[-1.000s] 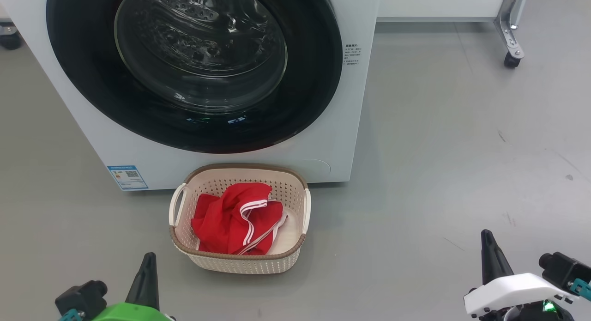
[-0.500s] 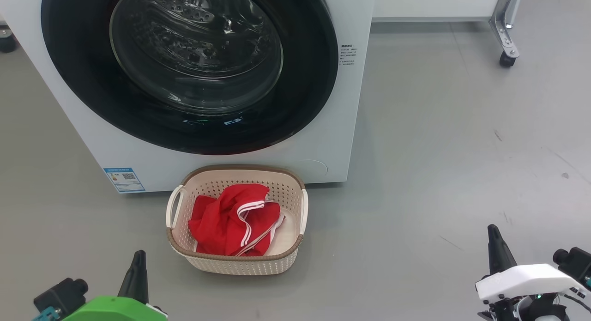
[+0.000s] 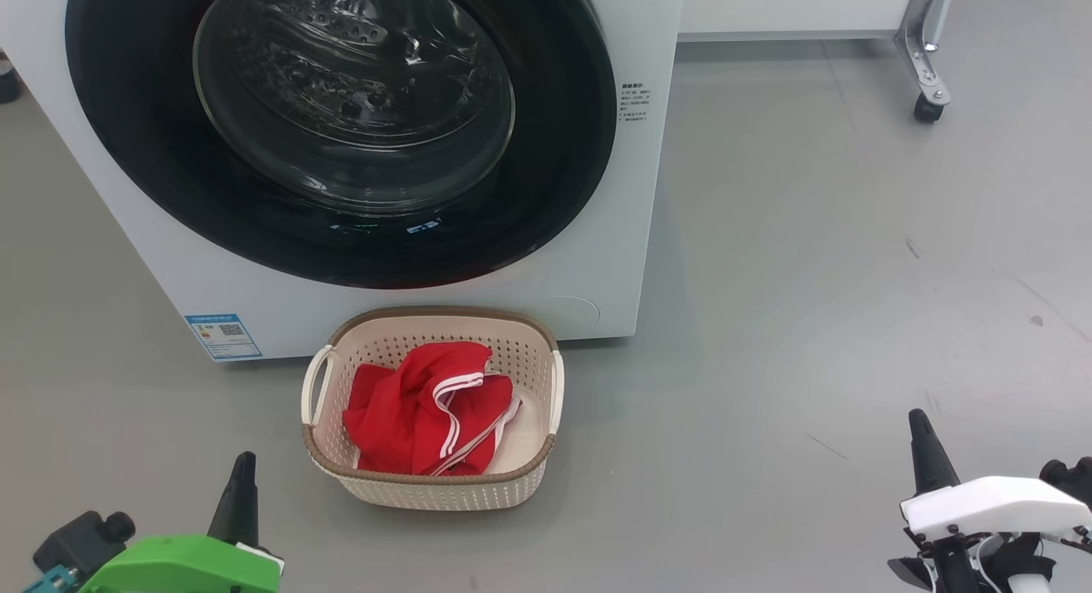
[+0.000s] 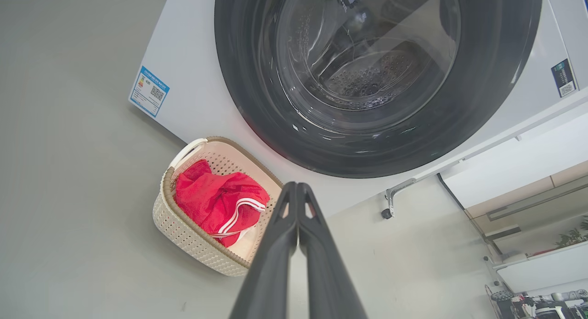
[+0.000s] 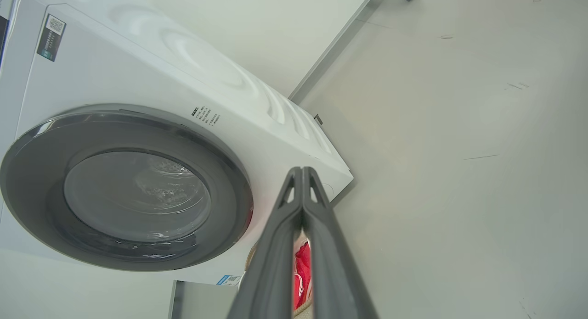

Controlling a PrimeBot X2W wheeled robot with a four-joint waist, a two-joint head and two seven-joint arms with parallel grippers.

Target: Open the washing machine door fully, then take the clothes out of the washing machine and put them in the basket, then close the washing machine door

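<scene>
The white washing machine (image 3: 597, 260) stands ahead with its round black-rimmed door (image 3: 341, 124) shut flat against the front; the steel drum shows through the glass. On the floor before it sits the cream basket (image 3: 431, 486) holding red clothes (image 3: 409, 418) with white stripe trim. My left gripper (image 3: 241, 465) is at the lower left, shut and empty, left of the basket. At the lower right my right gripper (image 3: 920, 427) is shut with nothing in it, well clear of the basket. The left wrist view shows the door (image 4: 376, 80), the basket (image 4: 183, 227) and the clothes (image 4: 216, 199).
Grey floor spreads to the right of the machine. A metal frame leg with a black caster (image 3: 926, 107) stands at the far right. A blue label sticker (image 3: 222, 335) marks the machine's lower left corner.
The camera has pulled back and shifted, so the machine and basket sit further left. Both grippers have risen slightly in the picture and stay shut.
</scene>
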